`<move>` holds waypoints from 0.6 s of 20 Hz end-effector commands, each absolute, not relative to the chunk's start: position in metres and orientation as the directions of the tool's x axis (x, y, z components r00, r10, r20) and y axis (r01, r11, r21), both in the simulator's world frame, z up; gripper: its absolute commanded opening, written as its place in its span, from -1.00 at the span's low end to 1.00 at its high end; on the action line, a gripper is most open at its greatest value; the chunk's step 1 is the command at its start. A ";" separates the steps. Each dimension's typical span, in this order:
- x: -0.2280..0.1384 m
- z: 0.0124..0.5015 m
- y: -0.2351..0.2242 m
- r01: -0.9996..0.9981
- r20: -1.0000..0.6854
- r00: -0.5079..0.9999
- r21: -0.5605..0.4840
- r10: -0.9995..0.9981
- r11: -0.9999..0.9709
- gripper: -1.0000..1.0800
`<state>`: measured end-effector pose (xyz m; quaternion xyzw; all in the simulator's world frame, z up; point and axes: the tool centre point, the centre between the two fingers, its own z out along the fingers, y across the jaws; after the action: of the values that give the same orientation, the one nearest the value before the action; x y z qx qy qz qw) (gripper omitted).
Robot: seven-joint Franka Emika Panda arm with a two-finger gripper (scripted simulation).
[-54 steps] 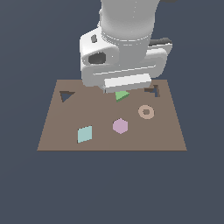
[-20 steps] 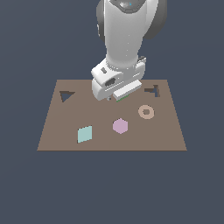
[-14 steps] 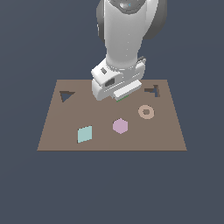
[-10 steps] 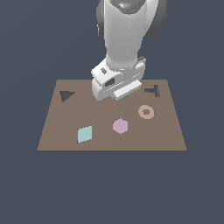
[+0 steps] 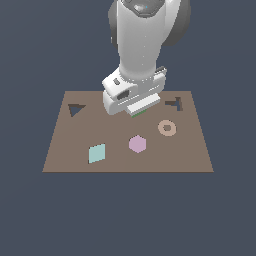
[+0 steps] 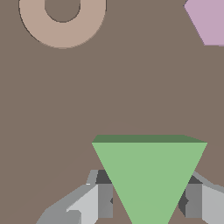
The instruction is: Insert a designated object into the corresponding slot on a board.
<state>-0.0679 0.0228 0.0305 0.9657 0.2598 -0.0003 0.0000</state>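
Green triangle held in the claw, low over the middle of the board.

The green triangle (image 6: 148, 179) sits between the two fingers (image 6: 98, 199) of the claw (image 5: 139, 111), which close on its sides; in the exterior view only a green sliver shows under the claw. It is over the brown board (image 5: 65, 150), well apart from the triangular slot (image 5: 75, 110) near the far corner on the exterior view's left. A tan ring (image 5: 167, 127) and lilac hexagon (image 5: 137, 144) lie near; a teal diamond (image 5: 97, 153) and T-shaped cut-out (image 5: 174, 103) are further off.
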 end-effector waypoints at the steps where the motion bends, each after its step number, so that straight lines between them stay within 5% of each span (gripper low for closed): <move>1: -0.064 0.031 0.019 0.469 0.000 0.883 0.000 0.469 -0.883 -1.00; 12: -0.037 0.033 -0.016 0.155 0.001 0.988 0.000 0.155 -0.988 -1.00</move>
<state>-0.0408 -0.0085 0.0325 0.9942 0.1074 0.0001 -0.0001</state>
